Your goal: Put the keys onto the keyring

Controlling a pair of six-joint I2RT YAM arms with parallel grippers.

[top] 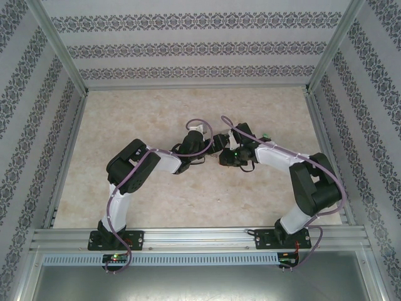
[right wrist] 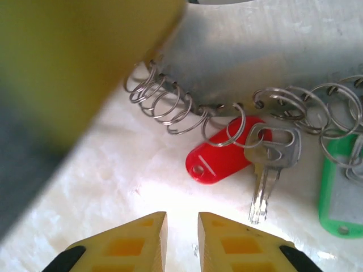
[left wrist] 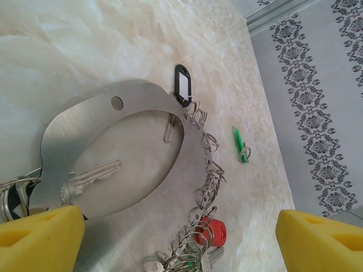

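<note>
The keyring (left wrist: pixel 142 99) is a flat grey metal loop lying on the marble table, its edge lined with small silvery split rings (left wrist: pixel 207 187). My left gripper (left wrist: pixel 181 241) hangs open and wide over that edge, above a red-headed key (left wrist: pixel 215 231). A black-tagged key (left wrist: pixel 183 84) hangs on the ring's far edge. A green plastic piece (left wrist: pixel 240 145) lies loose on the table beside the loop. My right gripper (right wrist: pixel 181 238) is narrowly open with nothing in it, just short of a red tag (right wrist: pixel 218 156) and silver key (right wrist: pixel 266 170) hanging on the keyring (right wrist: pixel 255 62).
A silver key (left wrist: pixel 93 175) lies inside the loop. A green tag (right wrist: pixel 340 192) sits on the rings to the right. A blurred yellow shape (right wrist: pixel 74 62) stands close to the right wrist lens. Both arms meet mid-table (top: pixel 213 147); an aluminium frame (top: pixel 69 63) bounds the table.
</note>
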